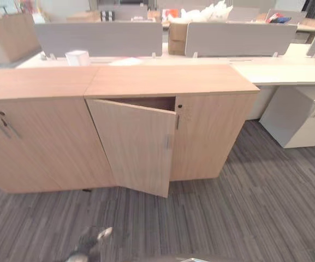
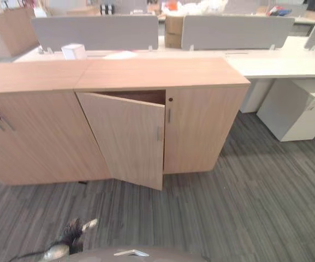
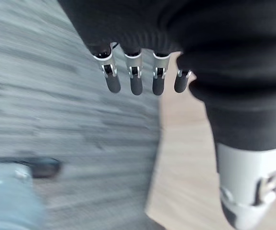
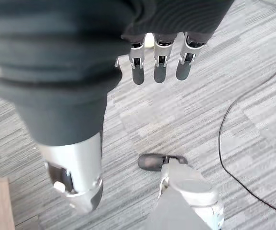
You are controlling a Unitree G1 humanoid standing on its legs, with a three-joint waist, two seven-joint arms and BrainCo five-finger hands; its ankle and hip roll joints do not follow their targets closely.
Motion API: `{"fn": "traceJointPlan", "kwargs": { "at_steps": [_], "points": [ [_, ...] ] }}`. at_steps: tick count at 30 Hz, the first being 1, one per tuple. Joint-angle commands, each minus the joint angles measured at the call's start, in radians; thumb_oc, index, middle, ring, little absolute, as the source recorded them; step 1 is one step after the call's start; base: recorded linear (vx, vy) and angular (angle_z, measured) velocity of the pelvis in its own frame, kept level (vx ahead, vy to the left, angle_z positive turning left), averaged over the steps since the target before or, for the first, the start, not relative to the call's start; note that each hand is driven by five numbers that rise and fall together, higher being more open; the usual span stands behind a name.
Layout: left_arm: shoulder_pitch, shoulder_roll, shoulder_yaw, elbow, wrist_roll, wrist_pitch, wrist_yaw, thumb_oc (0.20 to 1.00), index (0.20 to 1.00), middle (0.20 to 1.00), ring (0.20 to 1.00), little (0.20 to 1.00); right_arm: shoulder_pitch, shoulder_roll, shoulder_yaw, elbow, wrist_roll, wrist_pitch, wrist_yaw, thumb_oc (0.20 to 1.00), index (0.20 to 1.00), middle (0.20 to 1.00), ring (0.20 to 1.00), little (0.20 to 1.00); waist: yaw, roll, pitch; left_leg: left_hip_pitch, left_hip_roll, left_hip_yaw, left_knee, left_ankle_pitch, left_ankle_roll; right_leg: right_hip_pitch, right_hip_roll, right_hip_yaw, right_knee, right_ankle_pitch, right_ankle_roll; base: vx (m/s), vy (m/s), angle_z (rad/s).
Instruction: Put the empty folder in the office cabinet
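Observation:
The wooden office cabinet [image 1: 171, 81] stands straight ahead on the carpet. Its left door [image 1: 135, 144] hangs partly open, swung out toward me, while its right door [image 1: 209, 136] is closed. Only a dark strip of the inside shows above the open door; what lies inside is hidden. My left hand [image 1: 91, 243] hangs low in front of the cabinet, its fingers [image 3: 133, 79] straight and holding nothing, with pale wood [image 3: 190, 158] just beyond them. My right hand [image 4: 159, 62] hangs over the carpet, fingers relaxed and empty.
A second wooden cabinet [image 1: 37, 136] with closed doors adjoins on the left. Behind run white desks with grey dividers [image 1: 100, 38] and a white box [image 1: 77, 57]. A white pedestal [image 1: 299, 117] stands at the right. My own legs [image 4: 152, 162] and feet show below my hands.

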Motion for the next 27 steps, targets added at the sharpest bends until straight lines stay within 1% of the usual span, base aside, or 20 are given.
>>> {"fn": "traceJointPlan", "kwargs": {
  "at_steps": [1, 2, 4, 7, 8, 9, 11, 17, 20, 27],
  "points": [
    [-0.075, -0.011, 0.006, 0.182, 0.198, -0.037, 0.069, 1.0, 1.0, 1.0, 1.0, 1.0, -0.068, 0.004, 0.022, 0.029, -0.012, -0.023, -0.025, 1.0, 1.0, 1.0, 1.0, 1.0, -0.01, 0.006, 0.042, 0.107, -0.043, -0.022, -0.151, -0.066, 0.063, -0.019, -0.032, -0.005, 0.021, 0.135, 0.016, -0.01, 0.008, 0.1],
    [-0.092, -0.018, -0.001, 0.271, 0.244, -0.034, 0.091, 1.0, 1.0, 1.0, 1.0, 1.0, -0.073, 0.009, 0.033, 0.029, -0.01, -0.024, -0.028, 1.0, 1.0, 1.0, 1.0, 1.0, -0.013, 0.007, 0.042, 0.105, -0.045, -0.025, -0.151, -0.065, 0.063, -0.02, -0.032, -0.006, 0.023, 0.132, 0.015, -0.01, 0.006, 0.15],
    [-0.095, -0.022, -0.009, 0.379, 0.325, -0.021, 0.119, 1.0, 1.0, 1.0, 1.0, 1.0, -0.078, 0.026, 0.052, 0.032, -0.012, -0.025, -0.031, 1.0, 1.0, 1.0, 1.0, 1.0, -0.017, 0.007, 0.037, 0.104, -0.047, -0.025, -0.151, -0.065, 0.063, -0.022, -0.033, -0.006, 0.023, 0.13, 0.013, -0.01, 0.004, 0.16],
    [-0.073, -0.039, 0.021, 0.474, 0.35, -0.004, 0.117, 1.0, 1.0, 1.0, 1.0, 1.0, -0.088, 0.062, 0.086, 0.019, -0.011, -0.033, -0.028, 1.0, 1.0, 1.0, 1.0, 1.0, -0.017, 0.006, 0.028, 0.104, -0.048, -0.021, -0.151, -0.066, 0.063, -0.023, -0.035, -0.009, 0.019, 0.133, 0.011, 0.0, -0.006, -0.03],
    [-0.073, -0.039, 0.022, 0.474, 0.35, -0.004, 0.117, 1.0, 1.0, 1.0, 1.0, 1.0, -0.088, 0.062, 0.087, 0.018, -0.011, -0.033, -0.028, 1.0, 1.0, 1.0, 1.0, 1.0, -0.018, 0.006, 0.027, 0.103, -0.048, -0.022, -0.151, -0.066, 0.063, -0.023, -0.035, -0.009, 0.018, 0.133, 0.011, 0.0, 0.0, 0.0],
    [-0.075, -0.04, 0.023, 0.472, 0.346, -0.006, 0.111, 1.0, 1.0, 1.0, 1.0, 1.0, -0.092, 0.07, 0.121, 0.01, -0.045, -0.035, -0.025, 1.0, 1.0, 1.0, 1.0, 1.0, -0.014, 0.006, 0.027, 0.101, -0.048, -0.022, -0.151, -0.063, 0.064, -0.024, -0.036, -0.014, 0.018, 0.133, 0.009, 0.0, 0.0, 0.0],
    [-0.073, -0.041, 0.029, 0.48, 0.335, -0.003, 0.111, 1.0, 1.0, 1.0, 1.0, 1.0, -0.095, 0.068, 0.137, 0.001, -0.06, -0.036, -0.031, 1.0, 1.0, 1.0, 1.0, 1.0, -0.013, 0.006, 0.028, 0.098, -0.048, -0.026, -0.151, -0.059, 0.064, -0.024, -0.036, -0.017, 0.02, 0.134, 0.008, 0.0, 0.0, 0.0],
    [-0.074, -0.047, 0.063, 0.49, 0.283, 0.001, 0.117, 1.0, 1.0, 1.0, 1.0, 1.0, -0.096, 0.069, 0.133, -0.001, -0.053, -0.036, -0.033, 1.0, 1.0, 1.0, 1.0, 1.0, -0.007, 0.0, 0.026, 0.093, -0.048, -0.034, -0.151, -0.057, 0.063, -0.02, -0.04, -0.028, 0.019, 0.138, 0.008, -0.01, -0.017, 0.1],
    [-0.083, -0.05, 0.053, 0.471, 0.269, -0.002, 0.121, 1.0, 1.0, 1.0, 1.0, 1.0, -0.098, 0.076, 0.148, -0.013, -0.059, -0.038, -0.035, 1.0, 1.0, 1.0, 1.0, 1.0, -0.006, 0.0, 0.026, 0.09, -0.046, -0.037, -0.151, -0.054, 0.063, -0.02, -0.039, -0.034, 0.019, 0.138, 0.007, -0.01, -0.021, 0.08],
    [-0.093, -0.045, 0.025, 0.463, 0.29, -0.007, 0.133, 1.0, 1.0, 1.0, 1.0, 1.0, -0.1, 0.079, 0.165, -0.02, -0.072, -0.037, -0.04, 1.0, 1.0, 1.0, 1.0, 1.0, -0.006, 0.0, 0.028, 0.089, -0.046, -0.041, -0.151, -0.053, 0.062, -0.02, -0.039, -0.037, 0.02, 0.138, 0.006, -0.01, -0.005, 0.02]
  ]
}}
